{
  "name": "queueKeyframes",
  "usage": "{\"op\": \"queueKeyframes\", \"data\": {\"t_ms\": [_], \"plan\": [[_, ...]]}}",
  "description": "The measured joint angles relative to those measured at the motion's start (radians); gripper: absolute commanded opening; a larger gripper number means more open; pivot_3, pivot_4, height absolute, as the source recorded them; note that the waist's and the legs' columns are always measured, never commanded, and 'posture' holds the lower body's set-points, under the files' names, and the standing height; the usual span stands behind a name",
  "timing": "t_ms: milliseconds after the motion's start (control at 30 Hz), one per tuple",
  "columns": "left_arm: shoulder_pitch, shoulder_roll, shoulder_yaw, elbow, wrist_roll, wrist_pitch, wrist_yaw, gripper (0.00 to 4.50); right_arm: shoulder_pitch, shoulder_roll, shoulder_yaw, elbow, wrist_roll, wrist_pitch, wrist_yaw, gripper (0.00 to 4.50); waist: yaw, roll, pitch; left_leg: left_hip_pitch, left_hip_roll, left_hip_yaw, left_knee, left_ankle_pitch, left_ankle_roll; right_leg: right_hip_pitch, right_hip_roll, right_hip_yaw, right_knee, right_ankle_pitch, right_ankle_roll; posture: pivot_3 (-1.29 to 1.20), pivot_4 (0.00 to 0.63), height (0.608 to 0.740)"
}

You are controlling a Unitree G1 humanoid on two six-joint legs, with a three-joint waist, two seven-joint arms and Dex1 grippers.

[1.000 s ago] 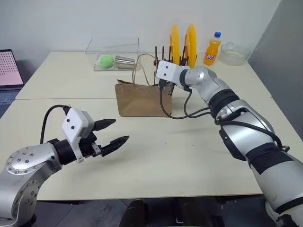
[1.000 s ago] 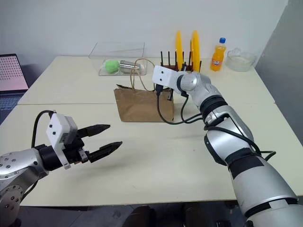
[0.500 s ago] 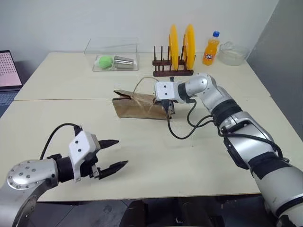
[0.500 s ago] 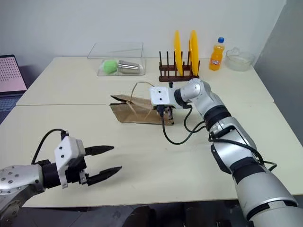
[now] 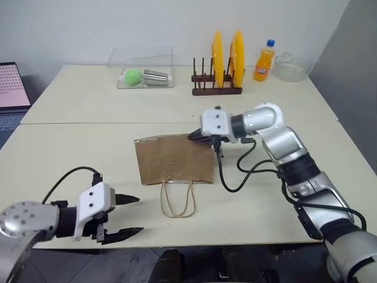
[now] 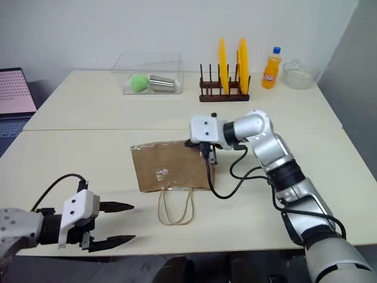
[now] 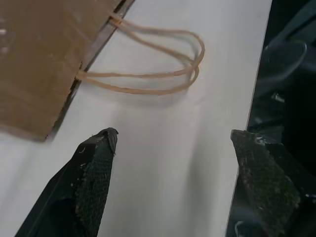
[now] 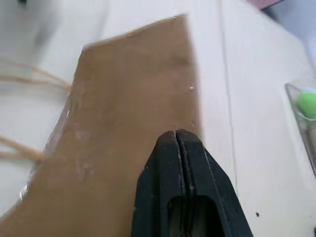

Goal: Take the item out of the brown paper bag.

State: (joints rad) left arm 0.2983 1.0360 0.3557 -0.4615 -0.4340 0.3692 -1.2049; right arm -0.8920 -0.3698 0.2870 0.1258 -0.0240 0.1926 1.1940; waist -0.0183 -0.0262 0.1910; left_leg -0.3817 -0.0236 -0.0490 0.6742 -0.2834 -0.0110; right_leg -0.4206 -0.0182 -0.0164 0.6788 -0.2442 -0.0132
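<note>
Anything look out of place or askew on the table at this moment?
The brown paper bag lies flat on the table instead of standing, its cord handles splayed toward the near edge. The right gripper, shut, sits at the bag's far corner. Nothing looks spilled or torn.

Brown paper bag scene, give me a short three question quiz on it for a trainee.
1. True or false: the brown paper bag lies flat on the table.
2. Which way do the bag's cord handles point: A) toward the robot, B) toward the plate rack?
3. Which gripper has its fingers spread apart?

Key:
1. True.
2. A.
3. The left gripper; the right gripper is shut at the bag's far right corner.
</note>
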Motion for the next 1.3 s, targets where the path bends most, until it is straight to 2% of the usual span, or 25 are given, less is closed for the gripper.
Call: {"op": "queueKeyframes", "data": {"t_ms": [100, 133, 200, 233, 433, 567, 733, 1300], "plan": [[-0.089, 0.008, -0.012, 0.044, 0.013, -0.022, -0.003, 4.44, 0.139, -0.051, -0.047, -0.193, 0.091, 0.153, -0.006, 0.00, 0.011, 0.000, 0.000, -0.001, 0.000, 0.000, 0.000, 0.000, 0.000, 0.000, 0.000, 0.000, -0.002, 0.000, 0.000, 0.00, 0.150, 0.740], [-0.131, 0.008, -0.025, 0.050, 0.014, -0.032, -0.003, 4.48, 0.208, -0.067, -0.076, -0.273, 0.128, 0.217, -0.020, 0.00, 0.018, 0.000, 0.000, -0.001, 0.000, 0.000, 0.000, 0.000, 0.000, 0.000, 0.000, 0.000, -0.002, 0.000, 0.000, 0.00, 0.150, 0.740], [-0.212, 0.008, -0.056, 0.068, 0.021, -0.058, -0.003, 4.50, 0.324, -0.091, -0.111, -0.396, 0.185, 0.324, -0.052, 0.39, 0.019, 0.000, 0.000, -0.002, 0.000, 0.000, 0.000, 0.000, 0.000, 0.000, 0.000, 0.000, -0.003, 0.000, 0.000, 0.00, 0.150, 0.740], [-0.257, 0.007, -0.082, 0.076, 0.031, -0.078, -0.003, 4.50, 0.373, -0.111, -0.122, -0.447, 0.207, 0.359, -0.067, 0.61, 0.019, 0.001, 0.001, -0.002, 0.000, 0.000, -0.001, 0.000, 0.000, 0.000, 0.000, 0.000, -0.003, 0.000, 0.001, 0.00, 0.150, 0.740], [-0.449, -0.037, -0.294, 0.160, 0.173, -0.307, -0.031, 4.50, 0.627, -0.223, -0.165, -0.695, 0.295, 0.482, -0.134, 2.77, 0.010, 0.001, 0.001, 0.000, 0.001, 0.003, -0.003, 0.000, 0.000, 0.000, 0.000, 0.001, -0.002, -0.003, 0.006, 0.00, 0.150, 0.740], [-0.561, -0.084, -0.419, 0.269, 0.273, -0.488, -0.060, 4.50, 0.704, -0.234, -0.178, -0.813, 0.356, 0.538, -0.199, 2.77, 0.010, 0.001, 0.000, 0.001, 0.001, 0.003, -0.003, 0.000, 0.000, 0.000, 0.001, 0.001, -0.002, -0.003, 0.006, 0.00, 0.150, 0.740], [-0.631, -0.115, -0.495, 0.377, 0.345, -0.629, -0.075, 4.50, 0.737, -0.245, -0.192, -0.867, 0.382, 0.564, -0.276, 2.77, 0.013, 0.001, 0.000, 0.000, 0.001, 0.002, -0.003, 0.000, 0.000, 0.000, 0.001, 0.001, -0.003, -0.004, 0.007, 0.00, 0.150, 0.740], [-0.669, -0.198, -0.628, 0.515, 0.430, -0.781, -0.088, 4.50, 0.787, -0.312, -0.258, -0.936, 0.521, 0.581, -0.368, 2.77, 0.014, 0.000, 0.000, 0.000, 0.000, 0.002, -0.003, 0.000, 0.000, 0.001, 0.001, 0.001, -0.003, -0.004, 0.007, 0.00, 0.150, 0.740]]}}
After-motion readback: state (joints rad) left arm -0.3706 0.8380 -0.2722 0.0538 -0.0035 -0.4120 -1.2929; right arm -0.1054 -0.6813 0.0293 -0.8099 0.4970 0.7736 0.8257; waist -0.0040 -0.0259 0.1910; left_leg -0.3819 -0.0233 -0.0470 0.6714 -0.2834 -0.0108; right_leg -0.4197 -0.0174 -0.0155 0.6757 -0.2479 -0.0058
